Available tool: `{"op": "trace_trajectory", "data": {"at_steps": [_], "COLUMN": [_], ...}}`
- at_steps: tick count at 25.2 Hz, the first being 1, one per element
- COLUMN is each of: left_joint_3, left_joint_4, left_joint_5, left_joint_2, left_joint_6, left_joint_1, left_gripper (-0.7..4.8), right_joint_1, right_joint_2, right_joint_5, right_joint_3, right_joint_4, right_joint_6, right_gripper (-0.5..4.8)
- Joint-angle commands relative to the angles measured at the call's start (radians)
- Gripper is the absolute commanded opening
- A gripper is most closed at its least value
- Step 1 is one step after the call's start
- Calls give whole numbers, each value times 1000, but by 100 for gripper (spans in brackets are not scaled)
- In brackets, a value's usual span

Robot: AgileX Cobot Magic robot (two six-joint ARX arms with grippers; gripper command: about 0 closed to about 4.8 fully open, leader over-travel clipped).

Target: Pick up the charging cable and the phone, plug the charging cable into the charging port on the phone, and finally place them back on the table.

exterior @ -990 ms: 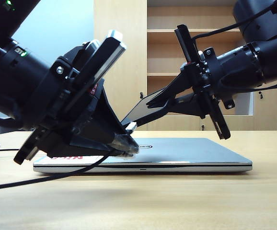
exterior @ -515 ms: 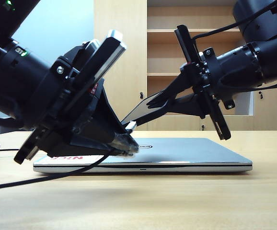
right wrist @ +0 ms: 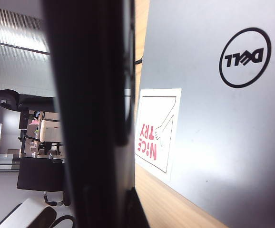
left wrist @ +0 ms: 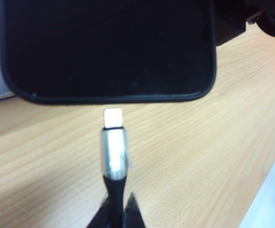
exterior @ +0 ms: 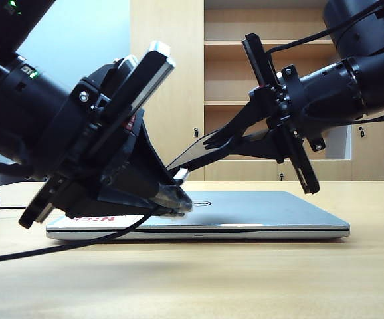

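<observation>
- Closest to us in the exterior view, the charging cable [exterior: 59,247] trails off the table [exterior: 245,279] up into the left gripper [exterior: 173,199], whose jaws are clamped on the cord just behind the plug, low over the laptop [exterior: 258,212].
- From the left wrist view we get the money shot: the silver plug [left wrist: 113,117] sits just short of the bottom edge of the phone [left wrist: 109,47], not in yet (we can't actually make out the charging port itself, that edge is dark and blurry).
- A bit further back, the right gripper [exterior: 208,147] is clamped on the phone, holding it tilted in the air above the laptop with its low end pointing at the plug.
- So for this step we'd say: keep the phone dead steady, line the plug's flat tip square with the edge, then push straight along the plug's own axis. Any sideways angle and it probably just skids off the case.
- Way back there's only the wooden shelf cabinet [exterior: 272,66].
</observation>
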Motion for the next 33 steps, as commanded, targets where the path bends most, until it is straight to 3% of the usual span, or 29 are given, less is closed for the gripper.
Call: {"op": "trace_trajectory", "data": {"at_steps": [1,33], "left_joint_3": [3,3], "left_joint_4": [19,38], "left_joint_5": [0,1], "left_joint_2": [-2,-2], "left_joint_6": [0,-25], "left_joint_1": [0,-1], "left_gripper": [-6,-6], "right_joint_1": [2,39], "right_joint_2": [-9,-9], "right_joint_5": [-10,-35], "right_joint_3": [5,5], "right_joint_4": [47,81], "right_joint_6": [-3,-106], "right_gripper": [-6,-6]}}
